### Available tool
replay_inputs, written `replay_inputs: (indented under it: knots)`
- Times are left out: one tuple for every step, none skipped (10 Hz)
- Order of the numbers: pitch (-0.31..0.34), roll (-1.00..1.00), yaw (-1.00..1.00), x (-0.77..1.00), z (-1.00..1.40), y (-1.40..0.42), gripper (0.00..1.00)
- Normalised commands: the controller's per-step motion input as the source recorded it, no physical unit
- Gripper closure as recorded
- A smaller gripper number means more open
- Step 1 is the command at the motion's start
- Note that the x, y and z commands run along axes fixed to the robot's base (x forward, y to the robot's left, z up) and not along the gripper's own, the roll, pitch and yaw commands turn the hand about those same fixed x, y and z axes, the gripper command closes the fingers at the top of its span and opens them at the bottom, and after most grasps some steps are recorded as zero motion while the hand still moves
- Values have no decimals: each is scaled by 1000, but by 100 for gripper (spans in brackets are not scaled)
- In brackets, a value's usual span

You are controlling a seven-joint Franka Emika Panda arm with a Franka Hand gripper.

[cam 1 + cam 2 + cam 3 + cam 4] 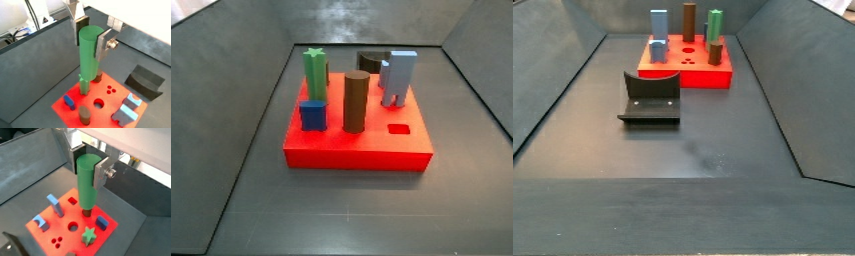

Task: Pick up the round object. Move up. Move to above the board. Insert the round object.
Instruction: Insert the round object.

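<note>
**Rod hanging over the board, insertion pending**

The claw [90, 31] is gripping the green rod [87, 60], its silver fingers [101, 46] pressing the rod's upper part in both wrist views, with the rod hanging upright. It is hovering above the red board [67, 111], the rod's lower end appearing near a round hole [72, 225]; the end is clear of the board. Neither side view is showing the claw or the plain rod.

Standing on the board are a brown cylinder [356, 101], a green star peg [314, 72], a blue block [311, 114] and a pale blue piece [398, 76]. The fixture [651, 95] is sitting on the floor just beside the board.

The step in hand looks like the move above the board, shading into insertion. Next, the rod probably needs centring over the round hole, then a straight descent, keeping clear of neighbouring pegs.
</note>
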Motion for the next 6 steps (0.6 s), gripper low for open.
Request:
replay_inputs:
  knots:
    - [-20, 47, 0, 0, -180, 0, 100]
    - [170, -51, 0, 557, -840, 494, 100]
    - [20, 0, -29, 674, -1000, 677, 100]
    - [27, 0, -23, 757, -1000, 674, 100]
    - [-17, -46, -69, 926, -1000, 529, 100]
    - [-114, -100, -260, 903, -831, 257, 100]
